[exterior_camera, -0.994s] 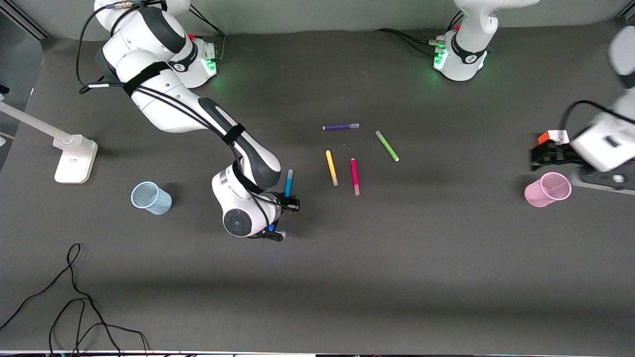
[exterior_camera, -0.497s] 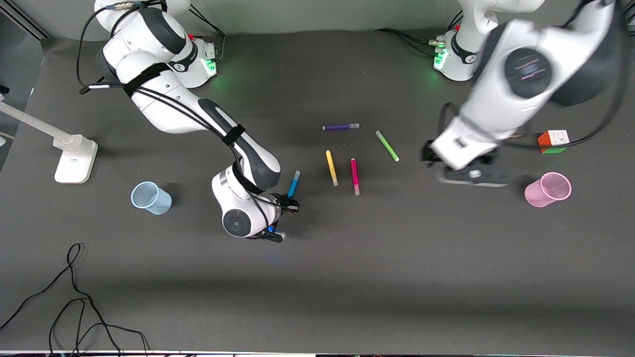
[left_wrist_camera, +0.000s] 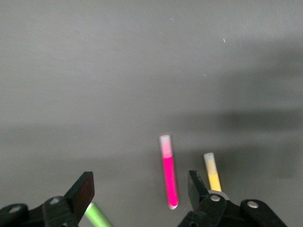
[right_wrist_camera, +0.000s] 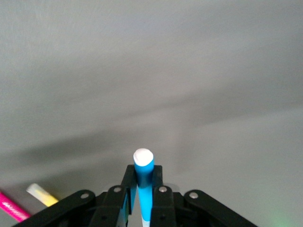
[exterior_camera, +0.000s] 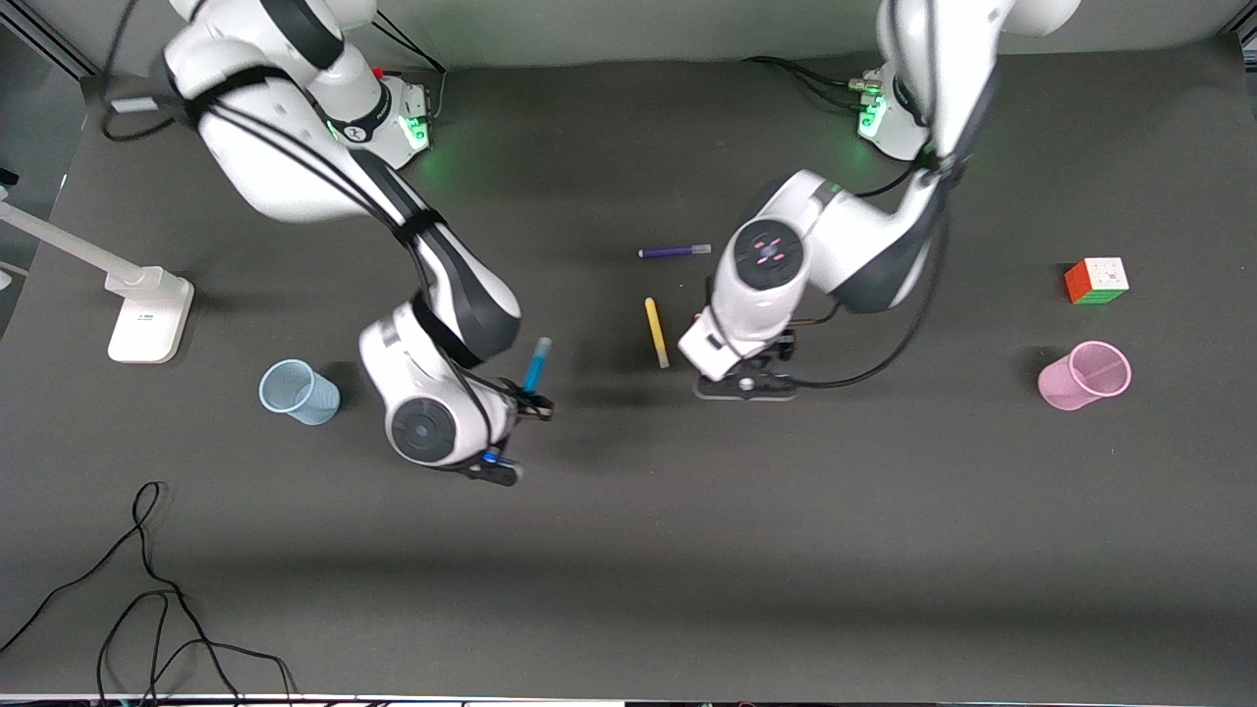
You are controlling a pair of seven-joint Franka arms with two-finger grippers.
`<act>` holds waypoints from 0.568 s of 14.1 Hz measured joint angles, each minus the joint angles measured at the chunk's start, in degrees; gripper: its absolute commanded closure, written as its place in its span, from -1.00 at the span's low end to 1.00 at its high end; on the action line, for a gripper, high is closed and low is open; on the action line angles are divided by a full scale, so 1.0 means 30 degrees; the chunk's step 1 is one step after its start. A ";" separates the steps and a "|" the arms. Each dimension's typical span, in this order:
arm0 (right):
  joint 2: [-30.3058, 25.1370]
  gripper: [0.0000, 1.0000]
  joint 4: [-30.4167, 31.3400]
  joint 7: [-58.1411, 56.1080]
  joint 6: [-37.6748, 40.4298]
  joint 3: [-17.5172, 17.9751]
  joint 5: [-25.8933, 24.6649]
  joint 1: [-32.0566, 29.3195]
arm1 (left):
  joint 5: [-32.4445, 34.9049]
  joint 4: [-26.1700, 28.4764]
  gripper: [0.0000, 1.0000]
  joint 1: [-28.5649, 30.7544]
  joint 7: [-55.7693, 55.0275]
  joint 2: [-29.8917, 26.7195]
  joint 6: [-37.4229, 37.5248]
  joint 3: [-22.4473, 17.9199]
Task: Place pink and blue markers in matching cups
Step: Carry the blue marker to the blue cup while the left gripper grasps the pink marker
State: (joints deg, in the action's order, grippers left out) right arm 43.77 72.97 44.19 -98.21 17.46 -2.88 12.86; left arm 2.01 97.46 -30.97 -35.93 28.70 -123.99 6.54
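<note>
Right gripper (exterior_camera: 530,405): fingers closed on the blue marker (exterior_camera: 536,365), in the air.
Left gripper (left_wrist_camera: 137,196): fingers wide apart, above the pink marker (left_wrist_camera: 168,178).
Yellow pen (exterior_camera: 655,332): beside the pink marker.

I am seeing a dark grey table (exterior_camera: 884,550), with green light glowing near a pale wall (exterior_camera: 628,25).

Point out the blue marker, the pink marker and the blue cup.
blue marker (exterior_camera: 535,366): front view, mid-barrel above the right pincer.
pink marker (left_wrist_camera: 169,178): left wrist view, middle of its magenta barrel.
blue cup (exterior_camera: 298,392): front view, its side wall.
</note>
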 measured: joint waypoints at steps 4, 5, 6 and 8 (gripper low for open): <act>-0.3215 1.00 0.1378 -0.0960 0.0747 -0.0603 -0.1780 -0.0516 | 0.0001 0.0110 -0.75 -0.0369 -0.0032 0.1541 -0.1049 -0.0010; -0.3950 1.00 0.1971 -0.1662 0.0751 -0.1071 -0.1956 -0.0578 | 0.0001 0.0386 -0.76 -0.0488 -0.0032 0.1737 -0.1643 -0.0011; -0.4642 1.00 0.2602 -0.2371 0.0710 -0.1606 -0.2033 -0.0618 | 0.0001 0.0895 -0.76 -0.0637 -0.0032 0.1861 -0.2496 -0.0011; -0.6238 1.00 0.4233 -0.3914 0.0126 -0.2723 -0.2064 -0.0694 | 0.0001 0.2241 -0.74 -0.0929 -0.0032 0.2008 -0.4368 -0.0009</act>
State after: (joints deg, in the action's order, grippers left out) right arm 25.06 85.67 32.44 -97.83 9.29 -9.08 10.78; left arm 2.01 104.18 -33.75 -36.03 34.72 -137.10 6.51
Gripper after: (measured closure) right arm 0.828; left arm 0.119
